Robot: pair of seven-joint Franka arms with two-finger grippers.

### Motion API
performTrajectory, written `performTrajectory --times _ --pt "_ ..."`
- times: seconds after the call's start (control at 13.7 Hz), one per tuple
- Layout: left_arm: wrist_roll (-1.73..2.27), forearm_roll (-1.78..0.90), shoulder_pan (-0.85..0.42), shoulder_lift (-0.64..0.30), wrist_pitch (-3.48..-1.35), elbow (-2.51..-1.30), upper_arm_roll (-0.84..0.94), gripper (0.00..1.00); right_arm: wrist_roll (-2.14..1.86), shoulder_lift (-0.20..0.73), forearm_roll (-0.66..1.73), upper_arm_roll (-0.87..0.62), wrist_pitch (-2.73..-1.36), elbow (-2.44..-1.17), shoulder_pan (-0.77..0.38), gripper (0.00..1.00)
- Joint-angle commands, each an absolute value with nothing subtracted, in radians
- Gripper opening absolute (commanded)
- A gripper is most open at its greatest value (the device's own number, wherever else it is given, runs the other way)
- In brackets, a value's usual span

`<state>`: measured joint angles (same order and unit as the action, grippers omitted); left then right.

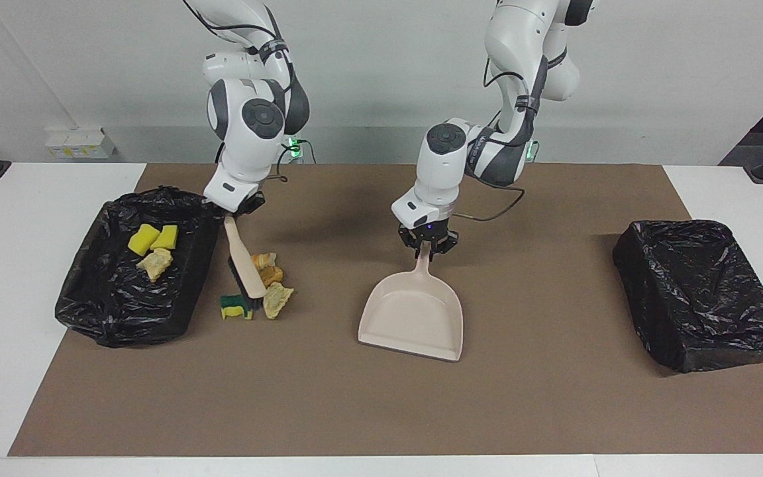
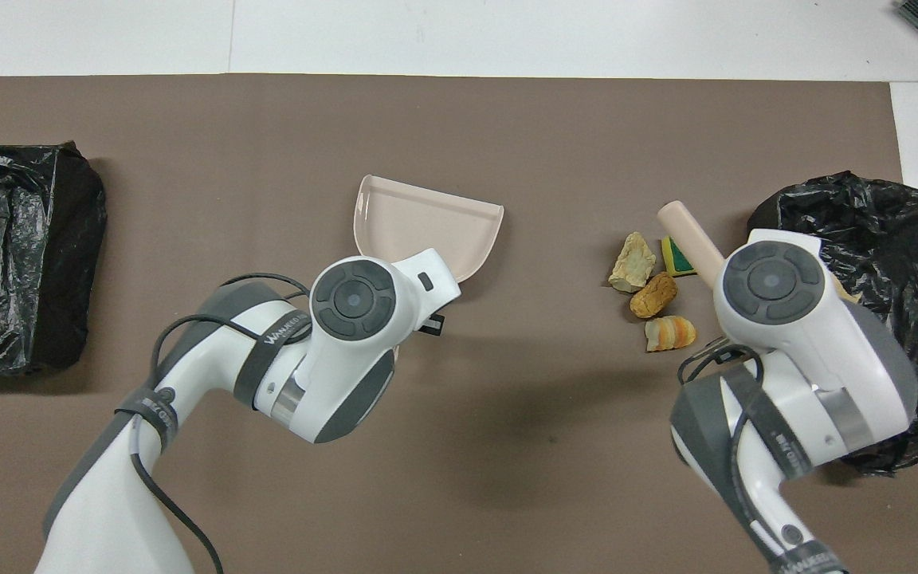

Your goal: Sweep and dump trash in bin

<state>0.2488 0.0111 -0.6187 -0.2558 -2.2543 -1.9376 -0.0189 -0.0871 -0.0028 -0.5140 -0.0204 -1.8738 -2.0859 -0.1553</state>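
Note:
My right gripper (image 1: 236, 214) is shut on the handle of a brush (image 1: 245, 264) whose bristles are held above the brown mat beside a black-lined bin (image 1: 113, 324) at the right arm's end. On the mat lie a green-and-yellow sponge (image 1: 236, 307), a tan scrap (image 1: 277, 299) and orange bread-like scraps (image 1: 267, 267). Two yellow sponge chunks (image 1: 153, 238) and a tan scrap (image 1: 155, 264) lie in that bin. My left gripper (image 1: 427, 246) is shut on the handle of the beige dustpan (image 1: 414, 315), which lies flat mid-mat. In the overhead view the dustpan (image 2: 427, 223) and scraps (image 2: 653, 295) show; both grippers are hidden under the wrists.
A second black-lined bin (image 1: 699, 291) stands at the left arm's end of the mat, and it also shows in the overhead view (image 2: 13, 255). Small white boxes (image 1: 80, 142) sit past the table's edge near the right arm's base.

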Motion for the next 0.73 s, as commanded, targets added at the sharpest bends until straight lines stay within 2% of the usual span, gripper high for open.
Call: performTrajectory --times 0.0,0.15,0.29,0.66 --pt "0.051 0.015 -0.548 -0.219 -2.174 -1.939 -0.017 0.00 -0.138 0.104 -0.586 -0.032 -1.938 -2.011 -0.075 0.00" --pt "-0.079 0.020 -0.523 -0.219 -2.166 -1.934 -0.018 0.00 -0.121 0.146 -0.630 -0.037 -1.968 -2.009 -0.048 0.00" --pt "-0.153 0.021 -0.519 -0.219 -2.158 -1.931 -0.018 0.00 -0.077 0.141 -0.600 -0.040 -1.951 -2.031 -0.063 0.00" --pt "-0.503 0.081 -0.492 -0.221 -2.128 -1.925 -0.021 0.00 0.029 0.104 -0.303 -0.045 -1.925 -2.123 -0.135 0.00"
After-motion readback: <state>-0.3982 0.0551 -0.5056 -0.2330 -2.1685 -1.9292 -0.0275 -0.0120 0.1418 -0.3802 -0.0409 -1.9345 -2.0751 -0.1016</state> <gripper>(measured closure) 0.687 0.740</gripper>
